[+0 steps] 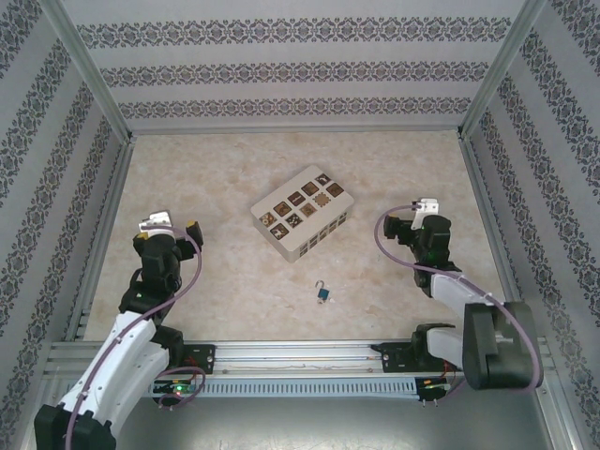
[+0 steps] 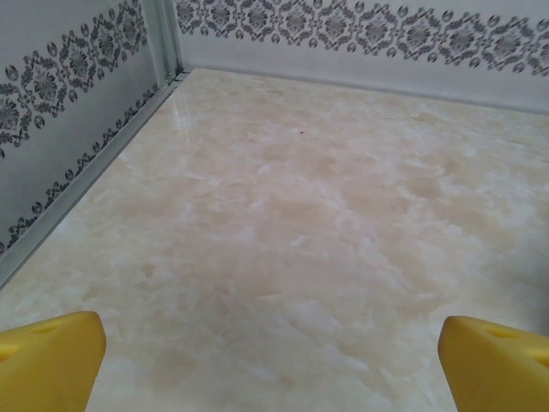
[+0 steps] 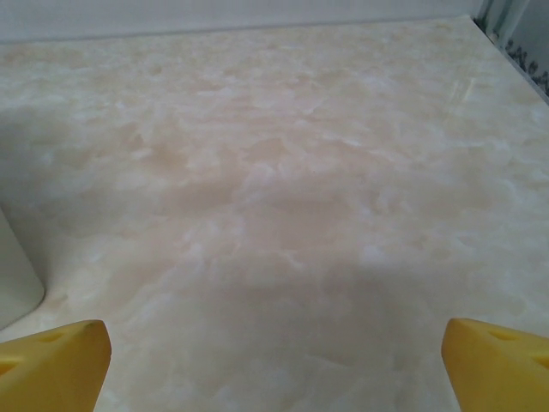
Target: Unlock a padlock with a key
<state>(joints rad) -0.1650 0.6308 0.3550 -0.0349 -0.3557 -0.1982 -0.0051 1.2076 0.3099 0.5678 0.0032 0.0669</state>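
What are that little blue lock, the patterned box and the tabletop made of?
The padlock: probably teal-painted metal with a thin silvery shackle, too small to be sure. The box: matte cream cardboard or wood, brown picture tiles. The table: glossy marble-patterned laminate or stone, with a sheen near the wall.

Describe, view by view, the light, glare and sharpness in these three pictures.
Top external: even, soft light; the padlock is too small for detail. Left wrist: a glare streak on the table at upper left. Right wrist: a broad soft shadow near the bottom, the box corner at left blurred.
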